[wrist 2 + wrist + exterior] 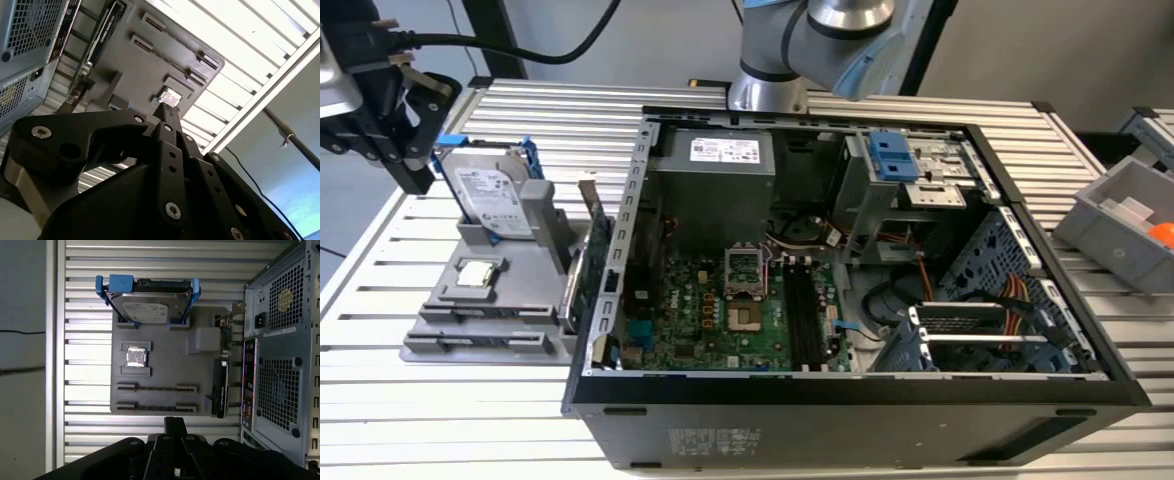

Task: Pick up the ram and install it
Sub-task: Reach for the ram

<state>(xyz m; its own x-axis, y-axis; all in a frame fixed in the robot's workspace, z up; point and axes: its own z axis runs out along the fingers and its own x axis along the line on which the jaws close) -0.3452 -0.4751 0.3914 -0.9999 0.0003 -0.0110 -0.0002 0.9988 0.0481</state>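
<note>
Black gripper [175,422] hangs near the grey holder [165,355], its jaws squeezed together with nothing in them. A thin dark strip in one long slot [187,388] looks like the ram [157,388], probably kept on its edge so it is easy to pinch.

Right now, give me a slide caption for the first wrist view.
Gripper above grey parts tray holding hard drive and chip, beside the computer case.

No readable txt. White label on hard drive [494,195], another on PSU [714,178]; print too small.
</note>
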